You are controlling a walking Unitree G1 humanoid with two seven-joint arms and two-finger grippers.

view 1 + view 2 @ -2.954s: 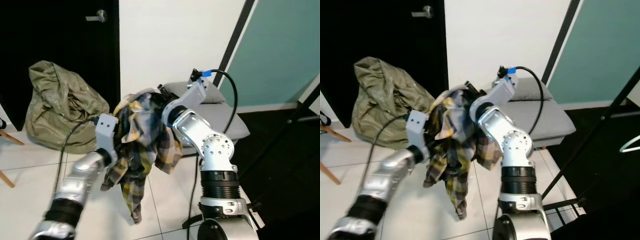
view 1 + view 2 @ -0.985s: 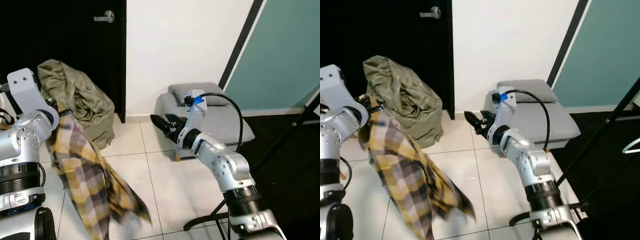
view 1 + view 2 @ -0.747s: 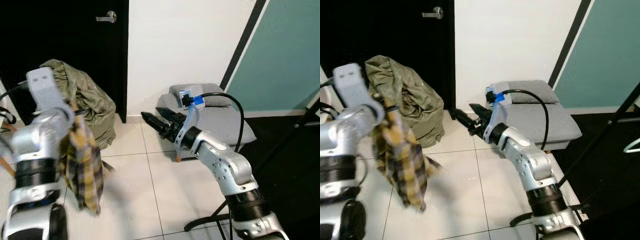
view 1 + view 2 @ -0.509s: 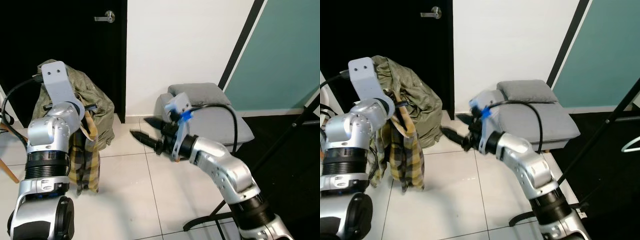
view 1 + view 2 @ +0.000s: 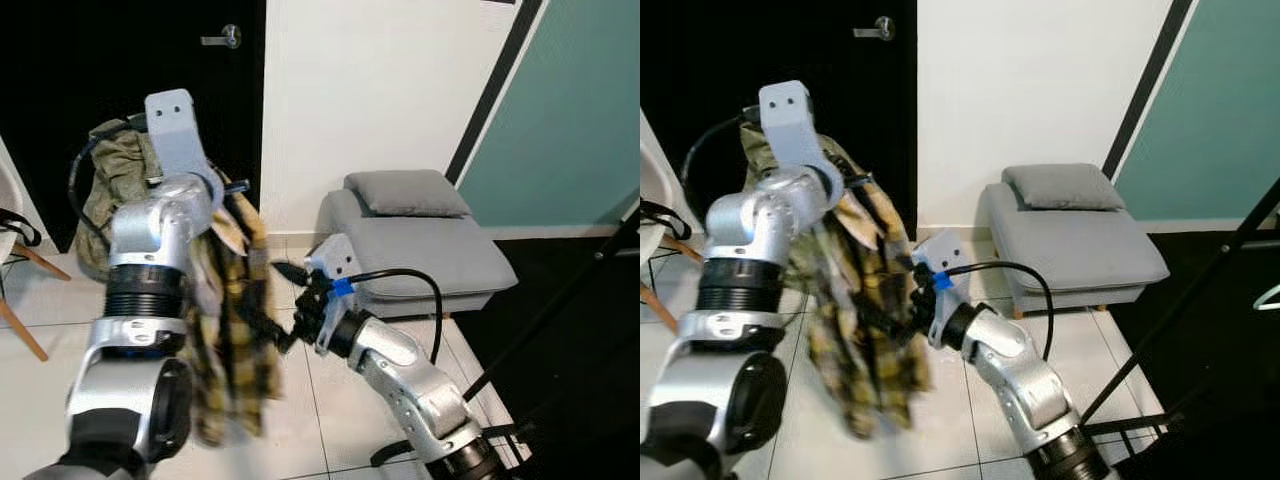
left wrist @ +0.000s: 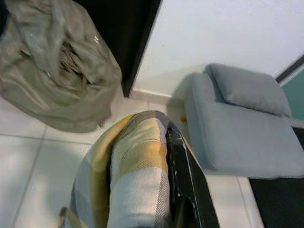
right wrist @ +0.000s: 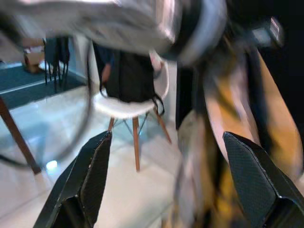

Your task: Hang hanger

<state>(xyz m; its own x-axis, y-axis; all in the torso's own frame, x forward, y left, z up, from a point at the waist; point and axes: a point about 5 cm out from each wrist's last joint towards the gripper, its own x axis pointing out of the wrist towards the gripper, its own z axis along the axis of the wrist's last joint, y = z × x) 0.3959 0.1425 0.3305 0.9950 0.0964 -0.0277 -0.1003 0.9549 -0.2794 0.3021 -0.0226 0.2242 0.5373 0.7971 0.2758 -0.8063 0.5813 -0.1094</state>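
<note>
White floor tiles (image 5: 330, 400) run back to a white wall (image 5: 360, 90) beside a black door (image 5: 100, 80); a grey padded footstool (image 5: 420, 250) with a cushion on it stands against the wall, and an olive-green bag (image 6: 52, 61) slumps by the door. A white chair (image 7: 137, 95) with something dark hung on it shows in the right wrist view. The left claw (image 6: 183, 190) is raised at chest height, clenched on a plaid shirt (image 5: 235, 340) — yellow, grey and dark checks, bunched over its fingers and hanging limp toward the floor, blurred in the eye views. Any hanger under the cloth is hidden. The right claw (image 7: 161, 185) reaches across toward the shirt's folds with its two black fingers (image 7: 90, 175) spread wide, gripping nothing.
</note>
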